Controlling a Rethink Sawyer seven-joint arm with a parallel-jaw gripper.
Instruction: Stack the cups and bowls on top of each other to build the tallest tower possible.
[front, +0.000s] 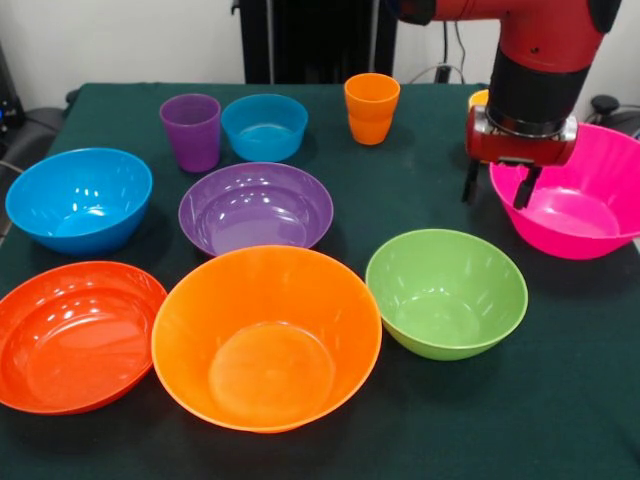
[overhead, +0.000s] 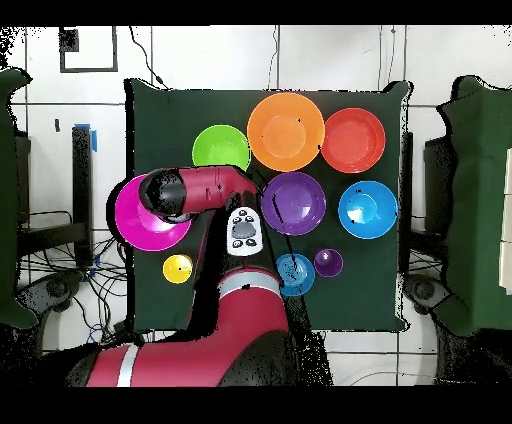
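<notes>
The gripper (front: 497, 188) – fingers spread, holding nothing – hangs over the left rim of the pink bowl (front: 590, 215).

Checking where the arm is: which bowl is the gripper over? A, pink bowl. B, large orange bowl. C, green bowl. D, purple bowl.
A: the gripper hangs at the near rim of the pink bowl, fingers apart, holding nothing.
</notes>
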